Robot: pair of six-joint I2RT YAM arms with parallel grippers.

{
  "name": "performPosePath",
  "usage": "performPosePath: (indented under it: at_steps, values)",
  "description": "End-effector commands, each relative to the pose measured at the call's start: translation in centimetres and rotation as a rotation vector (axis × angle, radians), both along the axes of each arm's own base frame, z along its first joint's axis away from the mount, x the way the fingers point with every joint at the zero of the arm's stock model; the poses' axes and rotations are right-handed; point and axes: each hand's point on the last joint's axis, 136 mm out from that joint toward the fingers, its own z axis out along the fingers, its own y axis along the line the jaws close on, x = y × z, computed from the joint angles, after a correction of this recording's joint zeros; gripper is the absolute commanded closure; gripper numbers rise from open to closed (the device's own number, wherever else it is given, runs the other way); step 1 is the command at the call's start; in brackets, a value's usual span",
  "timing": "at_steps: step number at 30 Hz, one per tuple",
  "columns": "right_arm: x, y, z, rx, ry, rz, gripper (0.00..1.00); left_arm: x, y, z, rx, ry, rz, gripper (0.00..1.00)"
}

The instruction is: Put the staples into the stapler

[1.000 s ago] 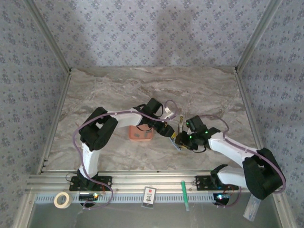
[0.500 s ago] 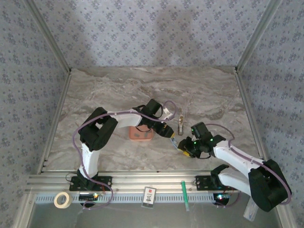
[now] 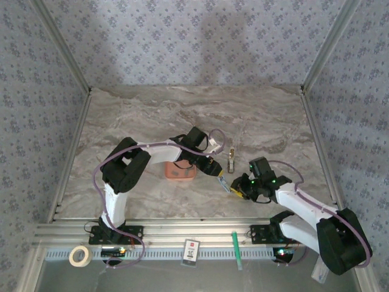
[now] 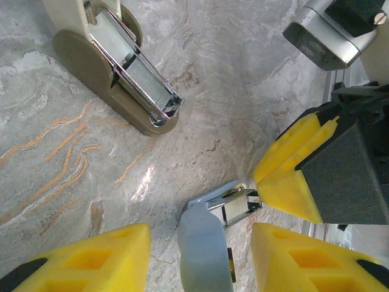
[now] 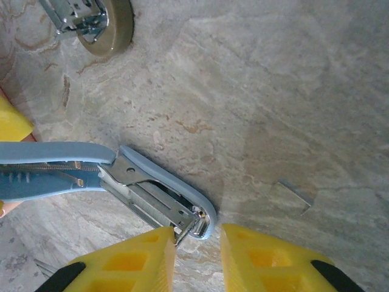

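Now | left claw [image 4: 200, 234] astride stapler [image 5: 152, 182], cannot tell if clamped | right claw [image 5: 198, 243] slightly apart

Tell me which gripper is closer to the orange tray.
Left. The left gripper, holding the stapler, sits just past the right edge of the orange tray in the top view; the right gripper is farther right, beyond the stapler.
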Motion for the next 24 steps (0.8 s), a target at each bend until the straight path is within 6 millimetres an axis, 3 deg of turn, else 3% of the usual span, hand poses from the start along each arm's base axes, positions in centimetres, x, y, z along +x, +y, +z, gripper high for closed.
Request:
performPosePath:
  at_steps: [1,24]
  values:
    - [0.0,0.1,-0.1,0.018,0.001,-0.006,0.74,-0.5,-0.4,1.8,-0.040,-0.002,-0.018,0.53]
    - [0.8,-0.1,-0.6,-0.003,-0.023,-0.019,0.84,-2.1,-1.9,4.7,-0.103,0.010,-0.075,0.59]
